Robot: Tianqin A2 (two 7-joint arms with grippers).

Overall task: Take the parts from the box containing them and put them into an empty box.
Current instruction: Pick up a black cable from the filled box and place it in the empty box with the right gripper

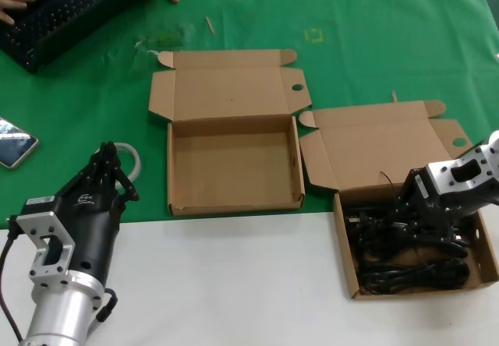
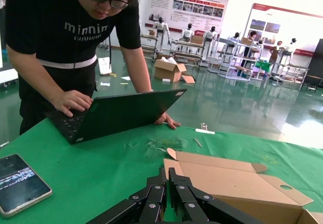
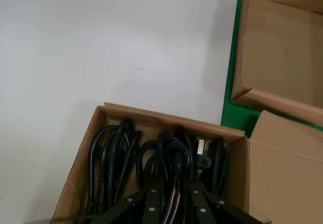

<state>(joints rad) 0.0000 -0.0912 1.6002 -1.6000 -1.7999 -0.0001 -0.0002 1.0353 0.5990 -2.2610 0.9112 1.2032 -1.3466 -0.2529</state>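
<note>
The box containing the parts [image 1: 343,245] lies at the right, half on the white tabletop, lid folded back. In it lie several black power cords [image 1: 405,272], looped in long bundles [image 3: 113,153]. My right gripper [image 1: 399,220] is down inside this box. Its fingers [image 3: 151,196] stand a little apart with one cord bundle pressed between them, so my right gripper [image 3: 173,189] is shut on that bundle. The empty box [image 1: 234,202] sits open in the middle of the green mat, its corner wall [image 3: 272,100] just past the cord box. My left gripper [image 1: 109,159] is parked near left, shut and empty [image 2: 169,173].
A whitish ring of tubing [image 1: 134,160] lies beside my left gripper. A phone [image 1: 12,147] rests at the left edge. A person types on a black laptop [image 1: 62,11] at the far left, leaning over the table [image 2: 75,37]. White tabletop [image 1: 234,284] fills the near side.
</note>
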